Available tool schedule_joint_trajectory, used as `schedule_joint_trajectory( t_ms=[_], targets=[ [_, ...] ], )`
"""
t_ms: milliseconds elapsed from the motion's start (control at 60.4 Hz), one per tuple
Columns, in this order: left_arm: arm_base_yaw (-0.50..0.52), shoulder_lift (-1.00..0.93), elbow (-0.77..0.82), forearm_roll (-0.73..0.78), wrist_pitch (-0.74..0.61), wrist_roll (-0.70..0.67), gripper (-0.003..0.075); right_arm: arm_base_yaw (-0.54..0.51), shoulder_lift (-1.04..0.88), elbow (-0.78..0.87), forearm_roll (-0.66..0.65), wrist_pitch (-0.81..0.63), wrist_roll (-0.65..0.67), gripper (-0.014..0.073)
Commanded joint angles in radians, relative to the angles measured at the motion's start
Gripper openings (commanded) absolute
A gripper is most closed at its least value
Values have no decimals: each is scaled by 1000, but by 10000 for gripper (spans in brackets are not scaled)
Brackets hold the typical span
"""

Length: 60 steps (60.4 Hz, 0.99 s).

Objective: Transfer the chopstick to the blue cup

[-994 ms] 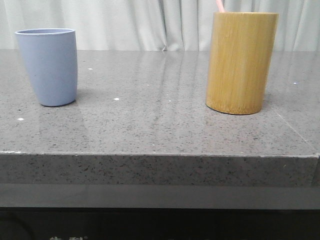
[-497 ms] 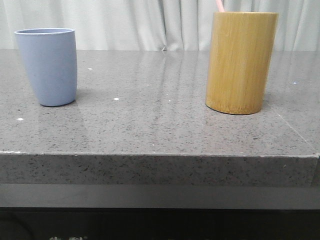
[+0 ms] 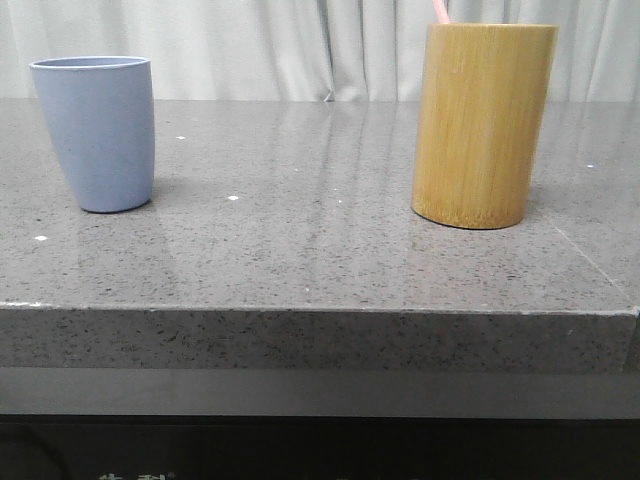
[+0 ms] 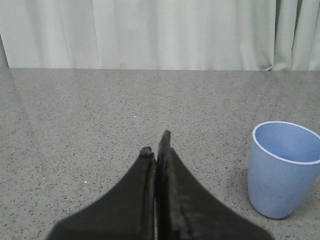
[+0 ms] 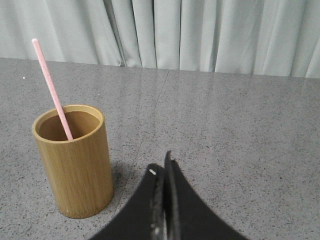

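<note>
A pale pink chopstick stands leaning in the tan bamboo cylinder; in the front view only its tip shows above the cylinder at the right. The blue cup stands empty at the left of the table and also shows in the left wrist view. My left gripper is shut and empty, above the table beside the blue cup. My right gripper is shut and empty, beside the bamboo cylinder. Neither gripper shows in the front view.
The grey speckled stone table has its front edge close to the camera. Pale curtains hang behind the far edge. Open tabletop lies between the two vessels.
</note>
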Motion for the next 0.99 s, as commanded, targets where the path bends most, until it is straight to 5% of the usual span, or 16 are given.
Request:
schedule_joint_trajectory(
  t_ms=[0, 182, 248, 679, 977],
  targets=[
    [0, 11, -39, 0, -81, -6, 118, -6, 14, -36, 5, -87, -11, 55],
    [0, 11, -39, -14, -72, -6, 513, -6, 14, -36, 5, -86, -11, 503],
    [0, 11, -39, -14, -72, -6, 601, -6, 14, -36, 5, -87, -11, 647],
    [-30, 61, -100, -20, 19, 8, 629, -6, 14, -36, 5, -84, -11, 624],
    [-266, 422, -447, -18, 283, 129, 629, -6, 14, -36, 5, -84, -11, 624]
  ],
)
